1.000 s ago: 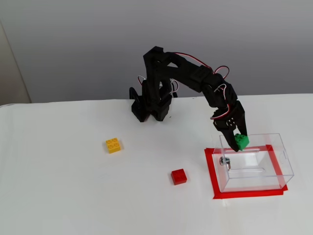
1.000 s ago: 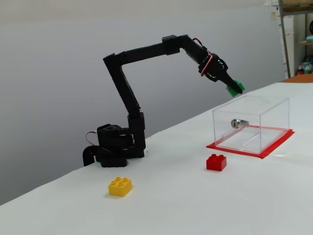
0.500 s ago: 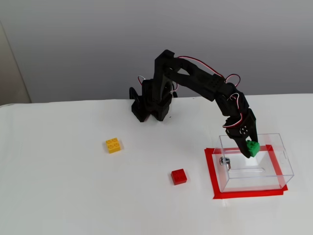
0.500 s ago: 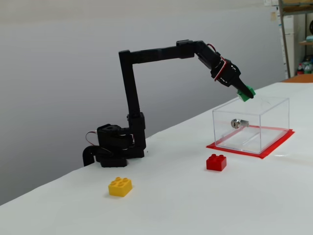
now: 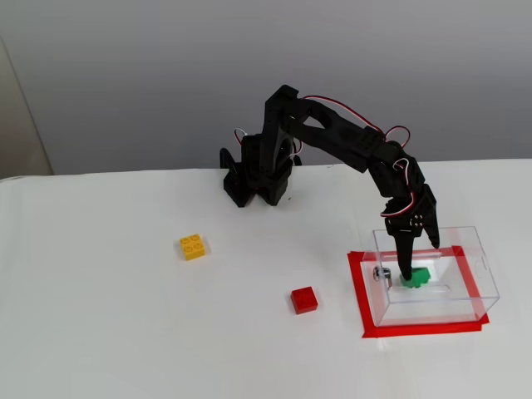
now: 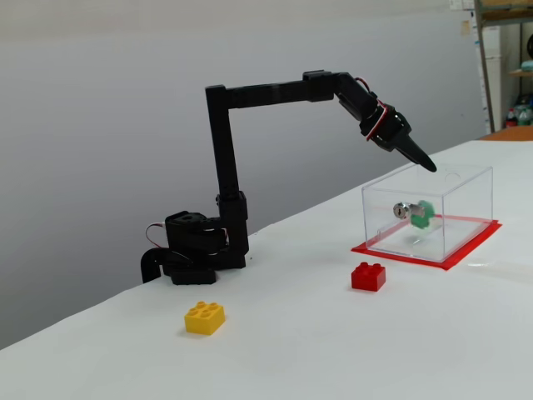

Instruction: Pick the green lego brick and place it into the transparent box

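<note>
The green lego brick [image 5: 415,278] [image 6: 424,214] is inside the transparent box [image 5: 485,278] [image 6: 467,208], free of the gripper, on the side near the box's small metal fitting [image 5: 380,273]. I cannot tell whether it rests on the box floor or is still in the air. My black gripper [image 5: 421,263] [image 6: 421,162] hangs open over the box's top opening, directly above the brick, with its fingers pointing down and nothing between them.
The box stands on a rectangle of red tape [image 5: 357,287] at the right of the white table. A red brick [image 5: 304,299] [image 6: 368,276] lies just left of the box and a yellow brick [image 5: 193,246] [image 6: 205,317] farther left. The arm's base [image 5: 253,179] stands at the back.
The gripper carried the green brick over the box and opened. The brick left the fingers and dropped into the box.
</note>
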